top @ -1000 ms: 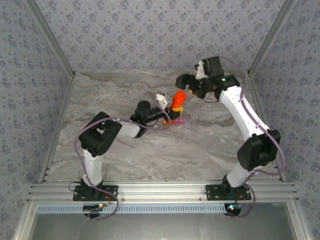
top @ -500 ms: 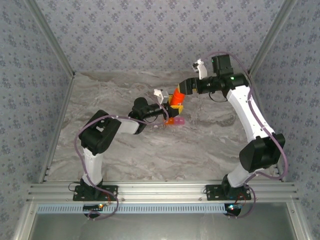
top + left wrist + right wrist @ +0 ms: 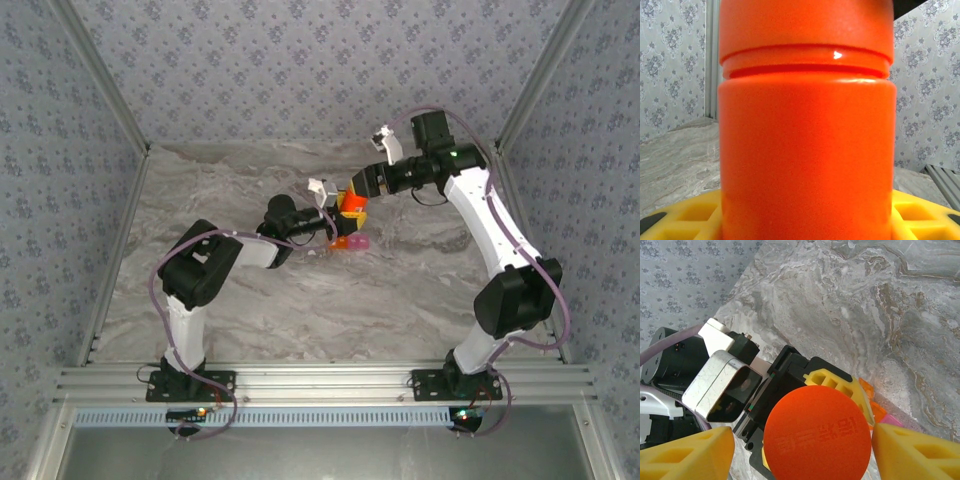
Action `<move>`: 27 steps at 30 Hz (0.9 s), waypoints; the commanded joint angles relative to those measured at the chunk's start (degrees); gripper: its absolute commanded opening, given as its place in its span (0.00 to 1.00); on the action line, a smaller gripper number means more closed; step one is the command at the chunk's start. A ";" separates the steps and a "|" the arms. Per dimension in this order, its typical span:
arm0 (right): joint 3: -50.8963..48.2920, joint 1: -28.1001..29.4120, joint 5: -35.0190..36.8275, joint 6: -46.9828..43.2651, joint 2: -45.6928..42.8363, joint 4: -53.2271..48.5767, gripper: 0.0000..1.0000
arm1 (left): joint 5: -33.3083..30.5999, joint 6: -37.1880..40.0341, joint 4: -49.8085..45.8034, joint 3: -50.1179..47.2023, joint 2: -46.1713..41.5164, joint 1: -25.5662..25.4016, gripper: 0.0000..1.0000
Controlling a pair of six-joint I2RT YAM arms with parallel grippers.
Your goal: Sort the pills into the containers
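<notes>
My left gripper [image 3: 343, 212] is shut on the orange round bottle [image 3: 351, 203] and holds it upright above the table. The bottle body [image 3: 807, 150] stands between the yellow fingers [image 3: 675, 215]. My right gripper [image 3: 362, 186] is open at the bottle's top, its yellow fingers [image 3: 687, 455] on either side of the orange cap [image 3: 817, 435]; the right one almost touches it. The pill box [image 3: 351, 242], one orange cell and one pink, lies on the table just below the bottle. Its orange lid [image 3: 867, 388] and pink cell [image 3: 896, 420] peek out beside the cap. The bottle's opaque wall hides its contents.
The marble table [image 3: 400, 290] is walled by patterned panels, with metal posts at the back corners [image 3: 520, 100]. The left wrist camera housing [image 3: 722, 385] sits close under the right gripper. An aluminium rail [image 3: 320, 380] runs along the near edge.
My right gripper has turned and shifted a little at the bottle's cap. The left gripper shifted slightly with the bottle, then held still.
</notes>
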 commanded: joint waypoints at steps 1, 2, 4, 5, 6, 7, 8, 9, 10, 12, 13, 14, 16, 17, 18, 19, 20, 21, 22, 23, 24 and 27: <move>1.82 0.22 0.31 -0.97 1.01 -2.07 0.69 | 1.02 -0.90 3.95 1.18 -0.07 0.13 0.00; 1.76 0.23 0.33 -0.97 1.02 -2.07 0.69 | 1.02 -0.94 3.92 1.14 -0.08 0.13 0.00; 1.67 0.30 0.33 -0.97 1.06 -2.19 0.69 | 1.02 -0.98 3.92 1.23 -0.08 0.12 0.00; 1.65 0.30 0.46 -0.97 1.14 -2.31 0.68 | 1.02 -0.98 3.99 1.27 -0.04 0.13 0.00; 1.67 0.24 0.57 -0.97 1.18 -2.38 0.68 | 1.03 -0.99 3.91 1.20 -0.05 0.15 0.00; 1.59 0.37 0.66 -0.97 1.26 -2.34 0.68 | 1.02 -0.98 3.92 1.25 -0.04 0.13 0.00; 1.57 0.32 0.68 -0.97 1.23 -2.43 0.68 | 1.03 -1.07 3.91 1.25 -0.04 0.13 0.00; 1.58 0.37 0.72 -1.06 1.36 -2.55 0.68 | 1.02 -1.09 3.91 1.19 -0.03 0.17 0.00; 1.58 0.42 0.98 -1.06 1.32 -2.52 0.68 | 1.04 -1.10 3.92 1.24 -0.04 0.14 0.00; 1.50 0.40 1.12 -0.96 1.41 -2.60 0.67 | 0.93 -1.09 3.95 1.27 -0.04 0.17 0.00; 1.50 0.41 1.10 -0.97 1.43 -2.60 0.66 | 0.93 -1.16 3.91 1.20 0.02 0.16 0.00; 1.41 0.53 1.12 -0.97 1.47 -2.48 0.64 | 0.93 -1.16 3.93 1.24 0.02 0.12 0.00; 1.41 0.53 1.29 -0.78 1.63 -2.58 0.59 | 0.93 -1.17 3.95 1.26 0.05 0.17 0.00; 1.38 0.51 1.50 -0.67 1.64 -2.55 0.55 | 0.93 -1.23 3.92 1.22 -0.01 0.13 0.00; 1.41 0.58 1.69 -0.55 1.64 -2.59 0.53 | 0.93 -1.21 3.95 1.23 0.01 0.15 0.00; 1.40 0.59 1.88 -0.37 1.64 -2.59 0.51 | 0.93 -1.18 3.91 1.18 0.00 0.14 0.00; 1.39 0.73 2.45 0.03 1.77 -2.59 0.50 | 0.85 -1.18 3.95 1.22 -0.03 0.13 0.00; 1.32 1.02 3.23 0.53 1.88 -2.65 0.49 | 0.77 -1.08 4.00 1.14 -0.04 0.15 0.00; 1.24 1.31 4.01 1.18 1.90 -2.69 0.47 | 0.51 -0.99 4.00 0.96 -0.15 0.14 0.00; 0.87 1.66 5.28 2.29 2.11 -2.50 0.45 | 0.15 -0.70 4.08 0.85 -0.29 0.17 0.00; 0.35 2.02 6.78 3.92 2.09 -2.18 0.44 | -0.47 -0.19 4.17 0.60 -0.52 0.14 0.00; -2.58 3.63 10.94 10.43 1.93 0.24 0.42 | -3.96 3.47 2.75 -0.76 -1.85 -0.52 0.00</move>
